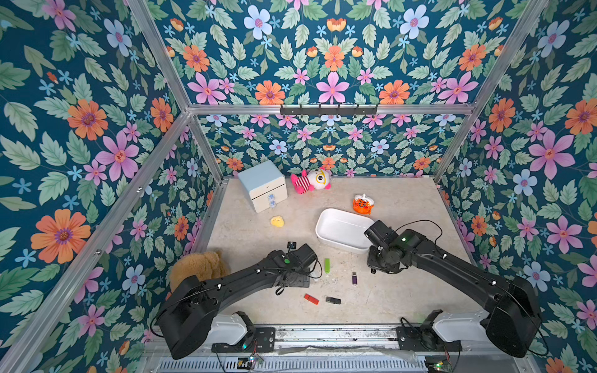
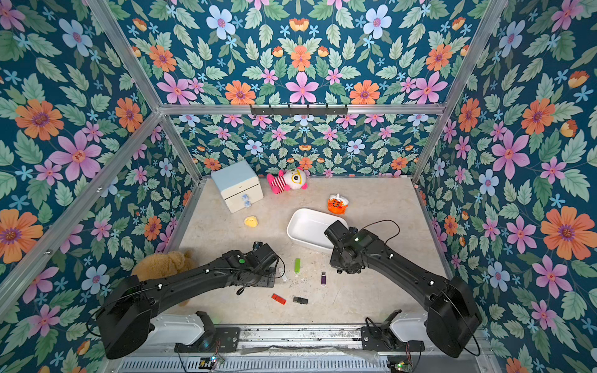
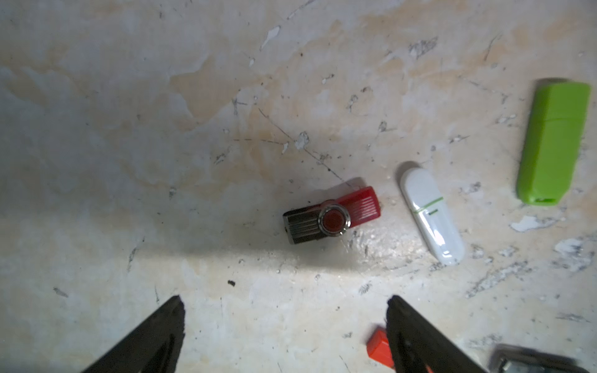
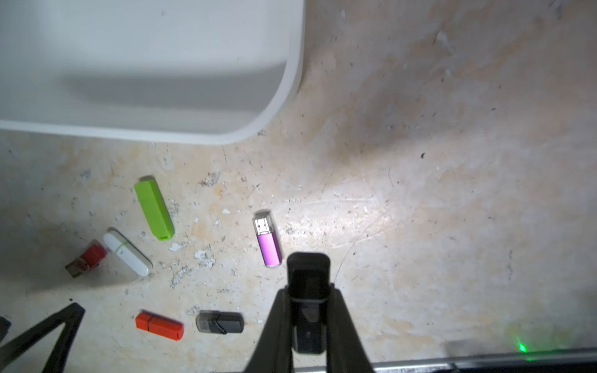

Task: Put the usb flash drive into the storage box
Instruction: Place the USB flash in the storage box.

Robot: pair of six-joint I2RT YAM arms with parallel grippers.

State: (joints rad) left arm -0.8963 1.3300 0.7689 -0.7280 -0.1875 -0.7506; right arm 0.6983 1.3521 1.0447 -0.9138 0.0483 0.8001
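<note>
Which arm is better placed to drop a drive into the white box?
Right: the right gripper holds a black flash drive near the storage box; the left gripper is open, empty.

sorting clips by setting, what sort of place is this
Probably a robot test booth: floral wall panels on an aluminium frame, a left arm and right arm mounted beside a worn tabletop.

Both top views look steeply down over the whole bench; each wrist camera faces it closely, both showing the green flash drive.
</note>
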